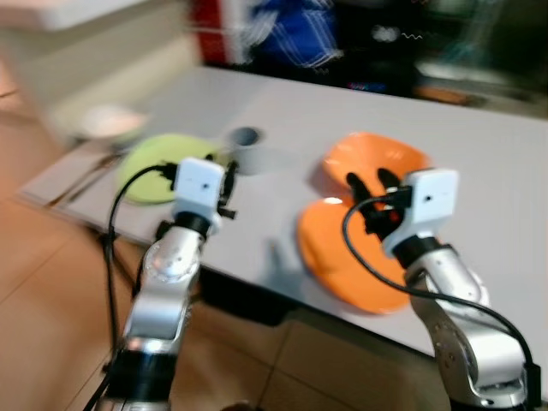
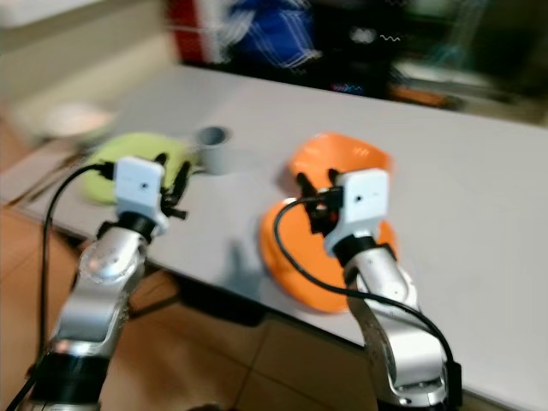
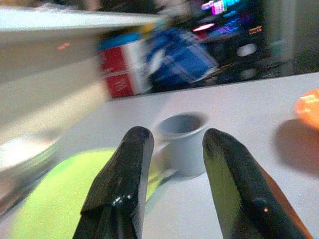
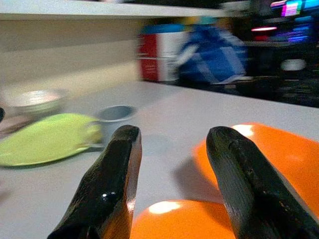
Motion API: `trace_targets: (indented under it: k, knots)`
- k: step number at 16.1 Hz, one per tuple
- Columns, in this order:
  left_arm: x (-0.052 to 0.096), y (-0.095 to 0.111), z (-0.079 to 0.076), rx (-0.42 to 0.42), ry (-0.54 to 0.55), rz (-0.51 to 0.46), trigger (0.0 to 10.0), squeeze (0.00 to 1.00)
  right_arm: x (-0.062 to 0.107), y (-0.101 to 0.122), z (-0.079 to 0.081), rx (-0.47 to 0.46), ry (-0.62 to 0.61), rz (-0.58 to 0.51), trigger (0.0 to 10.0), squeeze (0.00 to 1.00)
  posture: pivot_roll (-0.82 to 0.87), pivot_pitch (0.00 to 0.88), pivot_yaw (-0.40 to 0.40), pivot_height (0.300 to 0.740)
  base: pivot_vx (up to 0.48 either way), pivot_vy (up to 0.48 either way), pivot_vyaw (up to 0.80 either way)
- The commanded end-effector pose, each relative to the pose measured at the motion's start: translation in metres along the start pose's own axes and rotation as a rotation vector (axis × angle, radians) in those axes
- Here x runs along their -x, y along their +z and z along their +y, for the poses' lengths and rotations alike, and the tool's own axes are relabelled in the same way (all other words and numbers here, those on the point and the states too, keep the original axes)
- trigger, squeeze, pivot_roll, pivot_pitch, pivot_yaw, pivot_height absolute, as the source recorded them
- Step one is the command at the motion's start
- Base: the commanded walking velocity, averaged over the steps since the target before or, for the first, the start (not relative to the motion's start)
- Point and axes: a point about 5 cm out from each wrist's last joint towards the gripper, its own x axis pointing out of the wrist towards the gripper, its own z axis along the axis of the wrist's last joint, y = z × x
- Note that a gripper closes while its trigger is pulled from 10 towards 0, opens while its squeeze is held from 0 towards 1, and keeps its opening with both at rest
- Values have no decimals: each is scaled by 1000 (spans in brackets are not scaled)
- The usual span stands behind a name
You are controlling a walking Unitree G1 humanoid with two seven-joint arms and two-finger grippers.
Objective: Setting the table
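Note:
On the grey table (image 1: 479, 154) lie a lime-green plate (image 1: 152, 169), a grey cup (image 1: 246, 147) and an orange plate, with an orange bowl behind it (image 1: 377, 157). My left gripper (image 1: 229, 184) hovers open over the table's near edge, between the green plate and the cup (image 3: 183, 142). My right gripper (image 1: 370, 184) is open above the orange plate and bowl, empty. The whole picture is blurred.
A pale bowl (image 1: 107, 122) and some cutlery (image 1: 81, 181) lie on a mat at the table's left end. Blue fabric (image 1: 295, 34) and a red box (image 1: 218, 30) stand behind the table. Tiled floor (image 1: 43, 282) lies to the left.

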Motion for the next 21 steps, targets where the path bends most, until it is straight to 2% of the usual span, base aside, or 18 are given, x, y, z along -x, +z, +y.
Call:
trace_targets:
  k: [1, 2, 3, 5, 6, 8, 9, 12, 15, 17, 19, 21]
  knots:
    - [7, 5, -1, 23, 6, 27, 10000, 0, -2, -1, -1, -17, 6, 0, 10000, 0, -65, 0, 50, 740, 0, 0, 800]
    - [12, 4, -1, 6, 7, 31, 10000, 0, -1, -5, 1, -23, 23, 14, 10000, 0, -57, 0, 51, 740, 0, 0, 800]
    - [15, 5, -2, -53, 3, 15, 10000, 0, 1, -12, 7, -39, 80, 49, 10000, 0, -51, 0, 45, 740, 0, 0, 800]
    - [16, 6, -2, -54, 11, 16, 10000, 0, 2, -15, 10, -46, 109, 61, 10000, 0, -50, 0, 49, 740, 0, 0, 800]
    - [17, 2, 0, -81, 19, 17, 10000, 0, 3, -16, 13, -64, 146, 70, 10000, 0, -56, 0, 60, 740, 0, 0, 800]
    - [24, -5, 4, -81, 54, 39, 10000, 0, 8, -20, 8, -82, 160, 80, 10000, 0, -56, 0, 58, 740, 0, 0, 800]
    - [25, 4, 6, -76, 62, 17, 10000, 0, 11, -20, 5, -110, 166, 76, 10000, 0, -33, 0, 46, 740, 0, 0, 800]
    - [27, 3, 10, -46, 100, 17, 10000, 0, 9, -17, 12, -109, 227, 62, 10000, 0, -57, 0, 59, 740, 0, 0, 800]
    - [25, 11, 3, -35, 79, -48, 10000, 0, 12, -11, 12, -107, 241, 47, 10000, 0, -59, 0, 48, 740, 0, 0, 800]
    - [27, 16, 4, -72, 79, -73, 10000, 0, 13, -9, 13, -124, 276, 36, 10000, 0, -39, 0, 32, 740, 0, 0, 800]
    - [30, 12, 11, -94, 102, -65, 10000, 0, 10, -10, 18, -110, 320, 41, 10000, 0, -43, 0, 34, 740, 127, 0, 800]
    - [30, 13, 10, -92, 95, -72, 10000, 0, 8, -7, 18, -93, 323, 37, 10000, 0, -38, 0, 20, 740, 283, 0, 800]
